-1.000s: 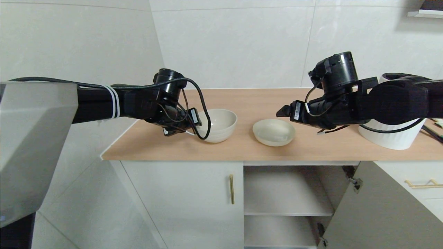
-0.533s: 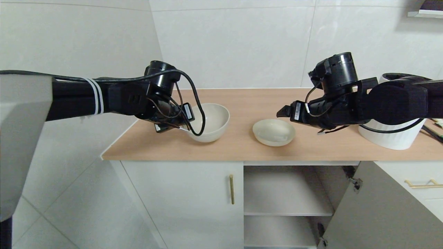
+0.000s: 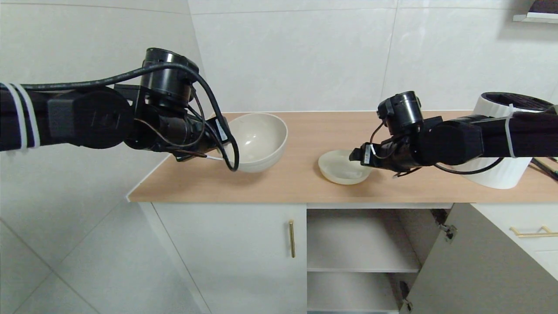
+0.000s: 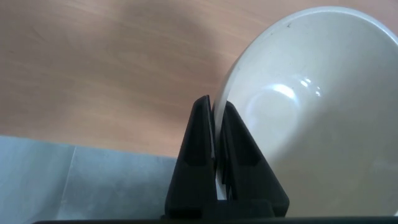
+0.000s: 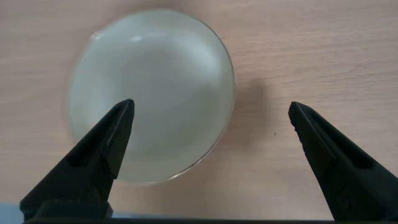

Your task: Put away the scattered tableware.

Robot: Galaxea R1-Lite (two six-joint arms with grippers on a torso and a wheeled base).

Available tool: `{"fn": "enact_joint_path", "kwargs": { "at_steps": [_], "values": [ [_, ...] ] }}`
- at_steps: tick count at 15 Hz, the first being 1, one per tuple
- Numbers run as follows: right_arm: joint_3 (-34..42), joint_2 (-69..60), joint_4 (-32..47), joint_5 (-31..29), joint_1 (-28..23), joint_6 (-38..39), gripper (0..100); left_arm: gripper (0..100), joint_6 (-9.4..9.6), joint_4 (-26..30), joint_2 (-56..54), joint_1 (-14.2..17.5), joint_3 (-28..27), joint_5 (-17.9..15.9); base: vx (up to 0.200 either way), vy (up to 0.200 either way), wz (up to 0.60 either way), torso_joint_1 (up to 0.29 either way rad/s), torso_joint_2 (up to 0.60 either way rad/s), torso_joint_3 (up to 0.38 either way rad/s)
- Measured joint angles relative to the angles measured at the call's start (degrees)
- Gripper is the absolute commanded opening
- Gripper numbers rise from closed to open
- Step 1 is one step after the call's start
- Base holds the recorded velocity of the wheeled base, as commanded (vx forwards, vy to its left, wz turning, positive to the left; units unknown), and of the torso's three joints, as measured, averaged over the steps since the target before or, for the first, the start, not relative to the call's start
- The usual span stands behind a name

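wooden countertop [image 3: 305, 126], shallow dish [image 3: 338, 171] near its middle, white ribbed pot [image 3: 497, 176] at right

You have bright, even light from above on the white tiles [image 3: 305, 56] and the counter [image 3: 301, 185]. Shadows under both arms are soft-edged. The bowl [image 4: 323, 124] carries two small glare spots on its inner wall. A faint shadow lies on the counter beside the dish [image 5: 152, 93]. The open cabinet [image 3: 357, 244] is dimmer inside.

My left arm [image 3: 87, 120] is matte black, with a thick black cable [image 3: 109, 80] and white ties [image 3: 21, 115]; my right arm [image 3: 453, 141], black too, wears one white tie [image 3: 509, 131]; the right gripper [image 5: 210, 104] has wedge-shaped black fingers [image 5: 102, 149].
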Motion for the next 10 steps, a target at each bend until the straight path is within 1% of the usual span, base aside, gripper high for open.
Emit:
{"fn": "enact_joint_path", "kwargs": {
  "at_steps": [3,7,8,10],
  "values": [
    [-0.9,2.2,0.0,-1.2,-0.8,-0.2,100,0,0.02,0.0,-1.2,-0.1,0.5,0.0,0.0,0.0,0.0,0.0,0.0,0.0],
    [-1.6,3.7,0.0,-1.2,-1.2,-0.3,100,0,0.02,-0.1,-1.5,-0.2,0.5,0.0,0.0,0.0,0.0,0.0,0.0,0.0],
    [-1.7,3.9,0.0,-1.2,-1.2,-0.3,0,0,0.02,-0.1,-1.5,-0.2,0.5,0.0,0.0,0.0,0.0,0.0,0.0,0.0],
    [-2.0,4.2,0.0,-1.3,-1.4,-0.3,0,0,-0.07,-0.1,-1.6,-0.2,0.5,0.0,0.0,0.0,0.0,0.0,0.0,0.0]
  ]
}}
